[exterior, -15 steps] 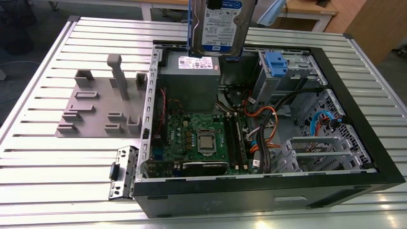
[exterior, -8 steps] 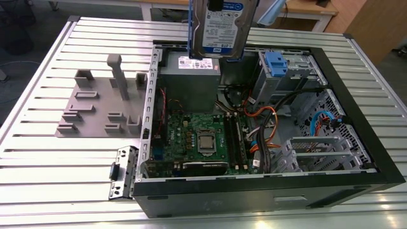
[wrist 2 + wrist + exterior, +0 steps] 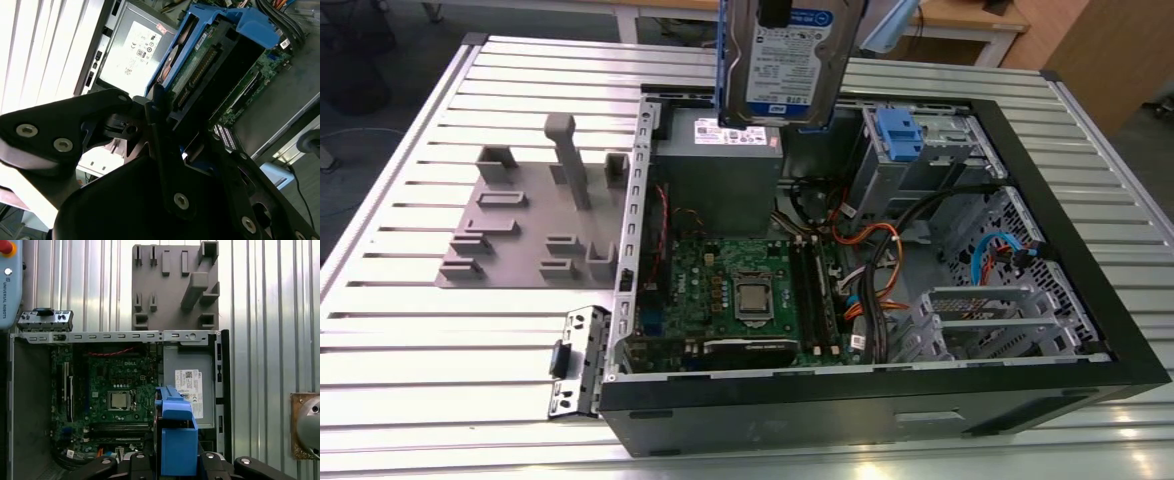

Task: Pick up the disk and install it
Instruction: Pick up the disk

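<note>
- where is the disk [image 3: 785, 60] being held?
- it is being clamped tight by the gripper [image 3: 172, 459], upright above the power supply box [image 3: 716, 170], its lower edge hanging clear, with open room around it.

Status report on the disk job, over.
Gripper shut on the disk. Disk held upright, in the air above the power supply in the open case. Cables crowd the case floor beside the drive cage.
</note>
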